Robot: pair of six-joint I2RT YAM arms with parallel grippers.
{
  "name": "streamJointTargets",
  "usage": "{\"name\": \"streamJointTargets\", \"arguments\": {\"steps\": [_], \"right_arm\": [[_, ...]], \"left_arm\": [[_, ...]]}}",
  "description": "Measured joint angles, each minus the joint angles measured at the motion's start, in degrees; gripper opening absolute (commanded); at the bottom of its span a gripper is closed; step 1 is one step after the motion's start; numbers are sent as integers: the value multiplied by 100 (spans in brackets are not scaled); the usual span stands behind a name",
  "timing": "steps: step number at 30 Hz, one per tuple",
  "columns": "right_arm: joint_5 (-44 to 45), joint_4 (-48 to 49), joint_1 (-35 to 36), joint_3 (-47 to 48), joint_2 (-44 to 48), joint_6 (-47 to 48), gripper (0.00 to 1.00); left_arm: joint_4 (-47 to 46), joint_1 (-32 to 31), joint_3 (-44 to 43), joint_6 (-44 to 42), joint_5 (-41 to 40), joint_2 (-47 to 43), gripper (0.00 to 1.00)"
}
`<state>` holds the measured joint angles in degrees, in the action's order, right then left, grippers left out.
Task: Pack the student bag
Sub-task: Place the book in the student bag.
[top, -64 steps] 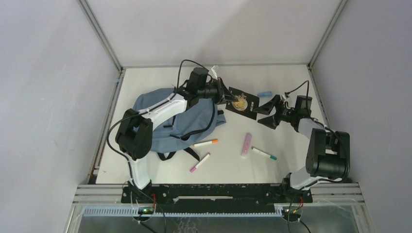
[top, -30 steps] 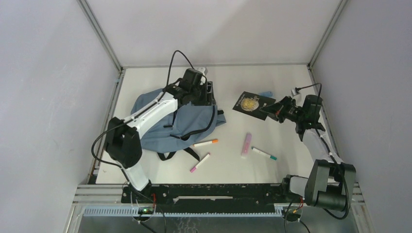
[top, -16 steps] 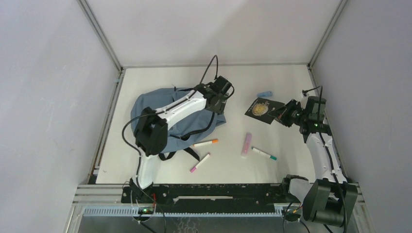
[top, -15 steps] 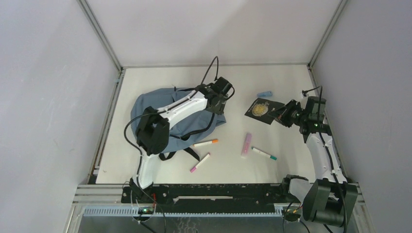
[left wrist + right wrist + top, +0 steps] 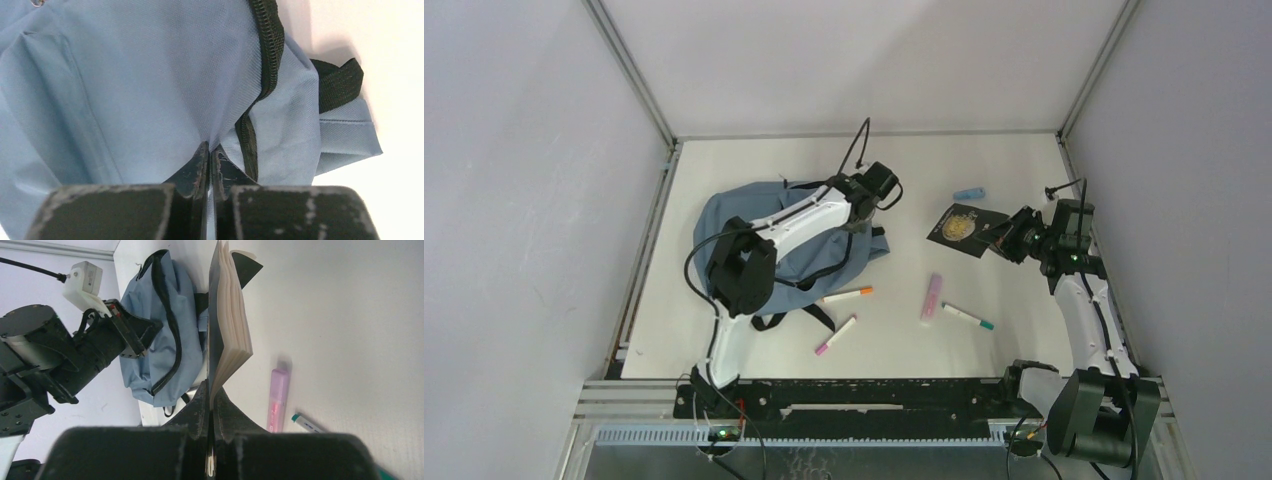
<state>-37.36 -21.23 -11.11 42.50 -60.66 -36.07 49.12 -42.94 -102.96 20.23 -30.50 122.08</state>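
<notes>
Blue-grey fabric of the student bag (image 5: 140, 75) is pinched in your left gripper (image 5: 208, 155), just beside the bag's black zip (image 5: 270, 50). Your right gripper (image 5: 210, 390) is clamped on a black notebook (image 5: 232, 335), held well right of the bag. Bag lies on the white table (image 5: 1024, 160), pink highlighter (image 5: 278, 399) right of it.

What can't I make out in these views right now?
Soft blue-grey fabric backpack: whether its zip is open; left arm crosses it overhead, left wrist view too close.
Black notebook: gold cover emblem, too small overhead; right wrist view shows only page edges.
Small light-blue object: too small overhead to identify.
</notes>
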Motion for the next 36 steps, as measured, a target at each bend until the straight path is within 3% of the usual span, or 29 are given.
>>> {"name": "streamJointTargets", "arguments": {"steps": [4, 8, 17, 24, 33, 34, 36], "right_arm": [[-39, 22, 72, 0, 0, -2, 0], [-87, 219, 544, 0, -42, -61, 0], [-107, 1794, 2465, 63, -828, -787, 0], [-59, 2796, 3241, 804, -2420, -1211, 0], [-186, 3442, 4172, 2402, -4579, -1515, 0], [-181, 3491, 4273, 2507, -4782, -1569, 11], [-166, 3480, 4492, 2747, -5182, -1646, 52]], "left_arm": [[-17, 55, 146, -31, 140, -389, 0], [-155, 258, 640, -9, 629, -1346, 0], [-1075, 1777, 1993, 332, 3080, -3560, 0], [-1821, 2293, 2745, 671, 4747, -3770, 0], [-2173, 2518, 2900, 881, 5490, -3845, 0], [-2192, 2553, 2933, 907, 5521, -3884, 0], [-2236, 2610, 2973, 968, 5565, -3956, 0]]}}
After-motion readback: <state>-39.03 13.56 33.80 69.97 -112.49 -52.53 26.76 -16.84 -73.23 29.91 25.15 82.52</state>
